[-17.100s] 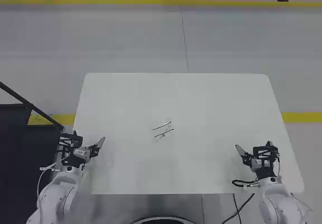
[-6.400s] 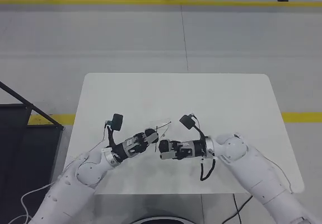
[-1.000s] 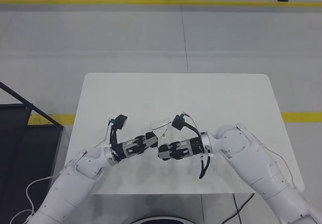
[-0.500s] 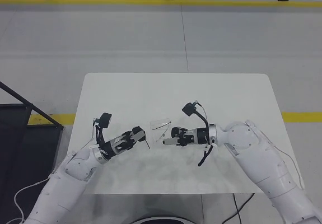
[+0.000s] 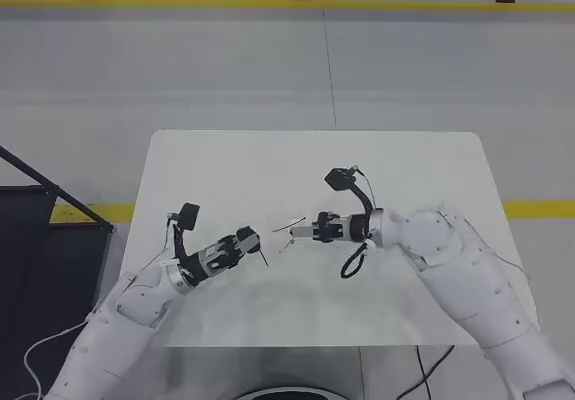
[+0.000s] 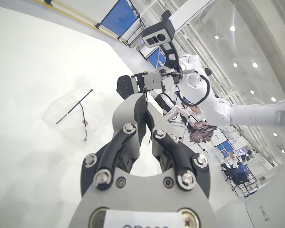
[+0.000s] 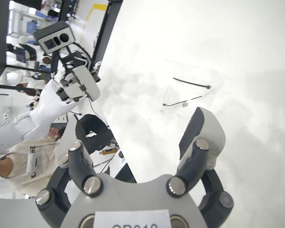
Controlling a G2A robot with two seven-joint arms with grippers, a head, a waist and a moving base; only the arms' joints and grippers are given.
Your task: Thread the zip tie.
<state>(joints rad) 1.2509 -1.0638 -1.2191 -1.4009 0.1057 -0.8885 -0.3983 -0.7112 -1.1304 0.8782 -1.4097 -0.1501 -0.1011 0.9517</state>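
Top view has the left gripper (image 5: pixel 248 241) left of the middle of the table (image 5: pixel 417 170), its fingers pinched together on a thin black zip tie (image 5: pixel 261 256) whose end hangs free below them. The right gripper (image 5: pixel 303 228) sits to its right, fingers apart and holding nothing, just beside two loose ties (image 5: pixel 289 225) lying on the table.

The risk, as I judge it, is that the held tie is gripped partway along, so its free end can swing or twist and miss the head slot. So thin a strap may also slip in the pads, and the right gripper could knock the loose ties.

A clear bag (image 6: pixel 68 126) lies flat around those ties; I cannot tell whether they are inside it or on top
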